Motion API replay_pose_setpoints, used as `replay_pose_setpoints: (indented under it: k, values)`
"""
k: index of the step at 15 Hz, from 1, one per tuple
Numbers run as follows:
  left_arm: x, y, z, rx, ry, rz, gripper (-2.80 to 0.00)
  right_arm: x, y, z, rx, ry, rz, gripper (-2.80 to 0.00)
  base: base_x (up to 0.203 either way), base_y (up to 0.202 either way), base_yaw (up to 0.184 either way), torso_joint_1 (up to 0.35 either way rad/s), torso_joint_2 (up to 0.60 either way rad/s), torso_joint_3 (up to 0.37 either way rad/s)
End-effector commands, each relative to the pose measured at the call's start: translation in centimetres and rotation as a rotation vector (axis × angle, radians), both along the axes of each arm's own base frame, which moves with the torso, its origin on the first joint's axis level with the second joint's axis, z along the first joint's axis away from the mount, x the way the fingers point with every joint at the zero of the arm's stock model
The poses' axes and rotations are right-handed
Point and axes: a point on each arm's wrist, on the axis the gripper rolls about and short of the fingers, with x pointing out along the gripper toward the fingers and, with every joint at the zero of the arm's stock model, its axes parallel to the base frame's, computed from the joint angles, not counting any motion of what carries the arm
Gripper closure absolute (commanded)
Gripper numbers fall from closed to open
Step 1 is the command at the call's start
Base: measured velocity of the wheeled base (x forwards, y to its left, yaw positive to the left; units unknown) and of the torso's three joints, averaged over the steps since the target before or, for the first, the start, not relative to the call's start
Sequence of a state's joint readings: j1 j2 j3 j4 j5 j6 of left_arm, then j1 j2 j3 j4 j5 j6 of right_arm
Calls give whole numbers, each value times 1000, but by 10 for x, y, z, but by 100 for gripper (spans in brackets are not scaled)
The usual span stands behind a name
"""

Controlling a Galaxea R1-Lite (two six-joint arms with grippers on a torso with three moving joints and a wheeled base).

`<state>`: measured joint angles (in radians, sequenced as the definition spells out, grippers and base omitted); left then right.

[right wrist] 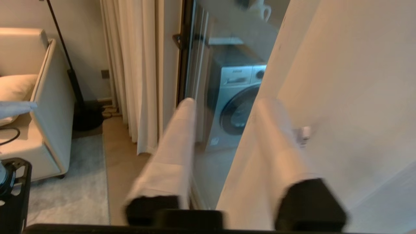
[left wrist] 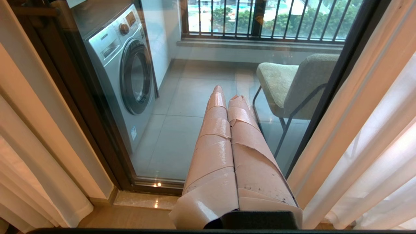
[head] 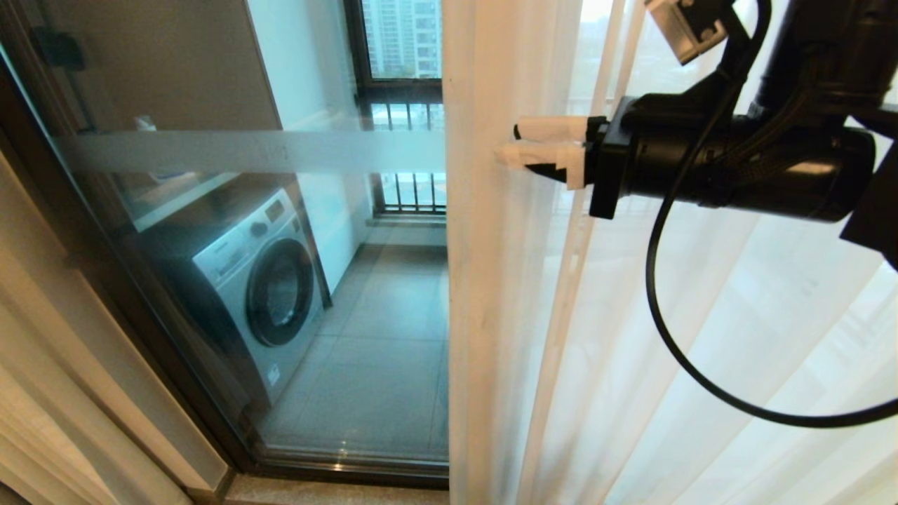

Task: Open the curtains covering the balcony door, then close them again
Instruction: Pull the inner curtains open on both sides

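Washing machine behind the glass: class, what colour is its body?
Silver-grey, with a dark round door; the washing machine shows best in the left wrist view.

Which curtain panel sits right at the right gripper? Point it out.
The sheer white panel right of the bare glass, its cream edge at the open right gripper. The beige drape hangs far left, untouched.

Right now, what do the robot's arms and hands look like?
The right arm is a fat black tube with a black cable looping under it. Its right hand has white-wrapped fingers. The left hand has fingers wrapped in pinkish tape, peeling in places.
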<state>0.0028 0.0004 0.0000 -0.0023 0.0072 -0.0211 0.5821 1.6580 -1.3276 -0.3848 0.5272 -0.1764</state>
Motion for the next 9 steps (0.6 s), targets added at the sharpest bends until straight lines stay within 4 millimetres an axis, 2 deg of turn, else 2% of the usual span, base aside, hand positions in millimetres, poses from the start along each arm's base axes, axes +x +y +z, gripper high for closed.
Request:
replay_pose_setpoints:
  k: [1, 9]
  values:
    - [0, 0, 0, 0, -1, 1, 0, 1, 3, -6, -20, 30, 9, -280, 0, 0, 0, 0, 0, 0]
    - [0, 0, 0, 0, -1, 1, 0, 0, 20, -25, -99, 140, 18, -280, 0, 0, 0, 0, 0, 0]
